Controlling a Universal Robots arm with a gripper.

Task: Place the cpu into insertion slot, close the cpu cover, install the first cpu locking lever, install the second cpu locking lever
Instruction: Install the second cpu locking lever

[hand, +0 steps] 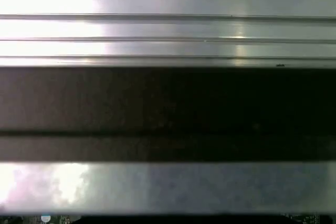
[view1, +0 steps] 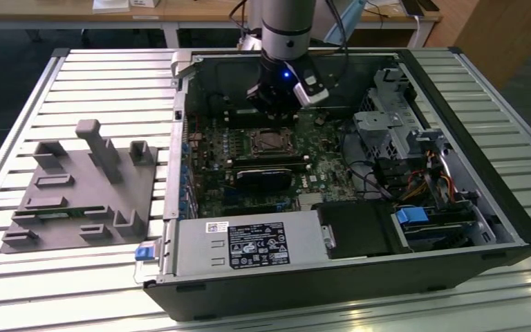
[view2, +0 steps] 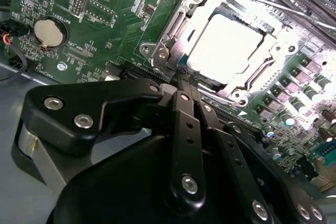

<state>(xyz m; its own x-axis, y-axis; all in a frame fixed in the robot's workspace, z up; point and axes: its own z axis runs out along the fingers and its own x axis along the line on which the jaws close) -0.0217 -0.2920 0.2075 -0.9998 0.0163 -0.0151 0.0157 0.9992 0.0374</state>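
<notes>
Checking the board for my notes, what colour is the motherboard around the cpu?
Green, clearest in the second wrist view: motherboard, cpu.

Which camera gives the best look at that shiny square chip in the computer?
The second wrist view: the cpu sits close and bright in the insertion slot, framed by metal, just beyond the gripper. The exterior view shows the cpu as a small square below the arm. The first wrist view shows metal slats.

Open computer case [view1: 487, 207] lies on its side on the slatted metal worktop [view1: 108, 76], toward the edge at the exterior view's right. Grey moulded fixture tray [view1: 81, 190] sits just beside the case, toward the opposite edge. Inside: labelled power supply [view1: 247, 245], green motherboard [view1: 215, 149], round coin battery [view2: 50, 31].
</notes>
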